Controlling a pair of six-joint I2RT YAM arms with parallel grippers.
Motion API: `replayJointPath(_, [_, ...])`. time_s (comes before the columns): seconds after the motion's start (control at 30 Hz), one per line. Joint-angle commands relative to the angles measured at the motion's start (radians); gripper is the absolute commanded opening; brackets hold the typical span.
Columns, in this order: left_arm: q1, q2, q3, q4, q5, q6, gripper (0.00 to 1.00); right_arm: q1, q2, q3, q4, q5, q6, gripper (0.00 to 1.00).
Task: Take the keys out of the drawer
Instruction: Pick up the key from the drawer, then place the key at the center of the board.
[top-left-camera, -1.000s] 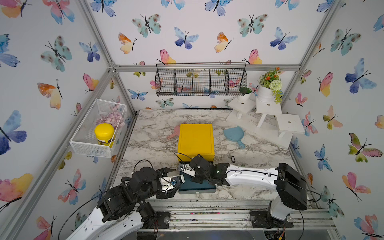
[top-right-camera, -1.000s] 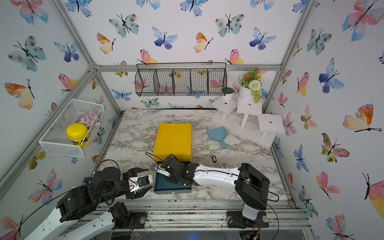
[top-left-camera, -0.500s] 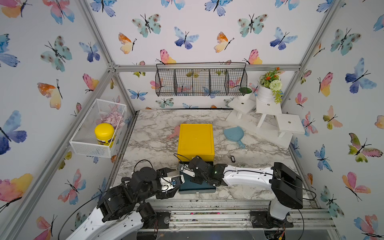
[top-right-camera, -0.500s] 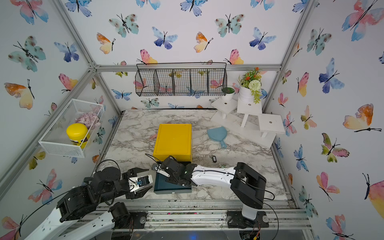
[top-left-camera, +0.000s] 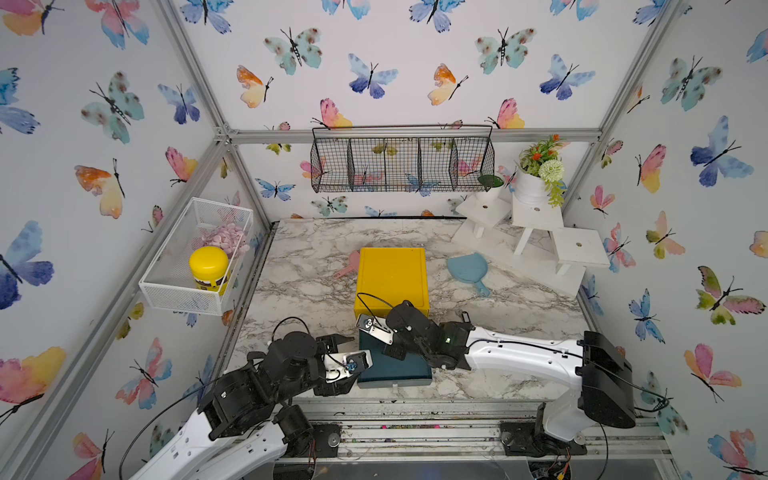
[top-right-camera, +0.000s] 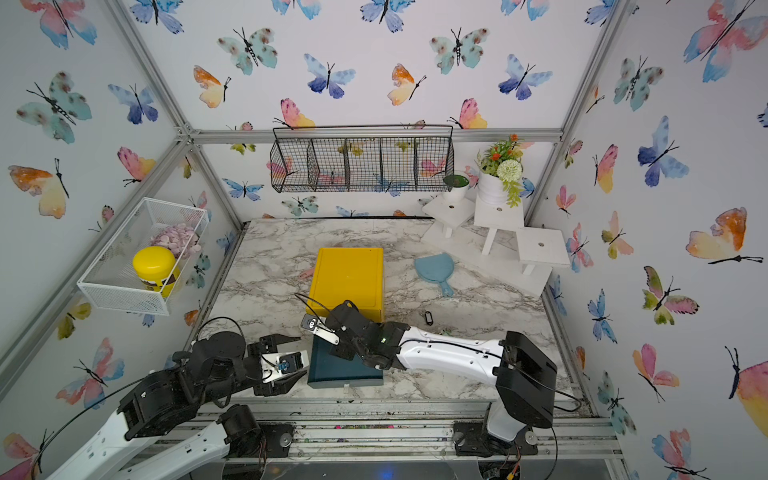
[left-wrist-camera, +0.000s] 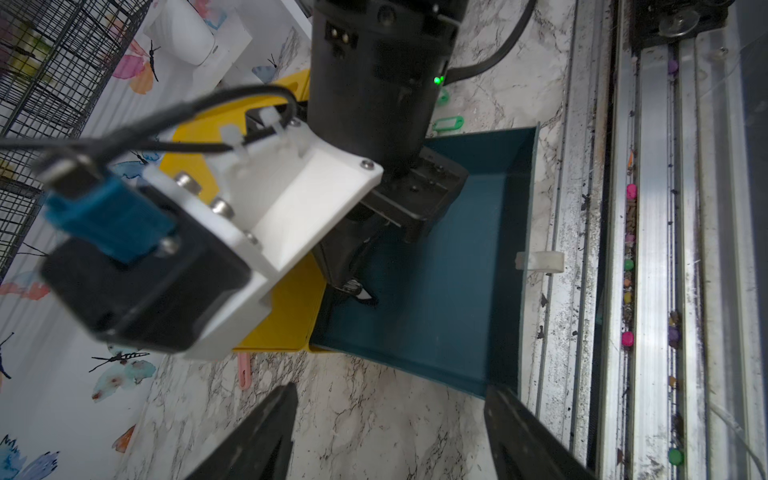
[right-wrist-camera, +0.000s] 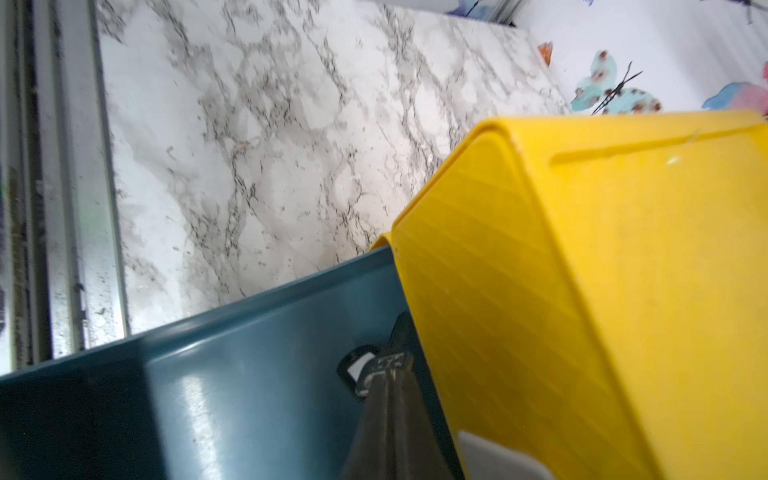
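The teal drawer stands pulled out of the yellow box, towards the table's front edge. My right gripper reaches into the drawer's back corner, close to the box. It is shut on a silver key with a black tag. The rest of the drawer floor that shows is bare. Other keys lie on the marble outside: a black tag and two green tags. My left gripper hovers open and empty beside the drawer's left wall.
A blue paddle-shaped mirror and a pink one lie beside the box. White step stands with plant pots fill the back right. A white basket with a yellow-lidded jar hangs at the left. A metal rail runs along the front.
My right gripper has shut on the black-tagged key and risen a little. The left arm has not moved.
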Motion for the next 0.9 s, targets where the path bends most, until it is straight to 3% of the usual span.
replayJointPath(0.0, [0.004,0.021,0.036,0.075,0.033,0.029,0.77,-0.003,-0.077,0.007,0.029,-0.059,0.041,0.02])
replayJointPath(0.27, [0.004,0.127,0.125,0.174,0.092,0.063,0.77,-0.003,-0.113,0.133,-0.152,-0.074,0.119,0.02])
replayJointPath(0.6, [0.004,0.219,0.166,0.301,0.146,0.070,0.77,-0.003,-0.213,0.180,-0.280,-0.055,0.289,0.02])
replayJointPath(0.87, [0.004,0.255,0.158,0.432,0.163,0.087,0.77,-0.004,-0.267,0.160,-0.255,0.098,0.399,0.02])
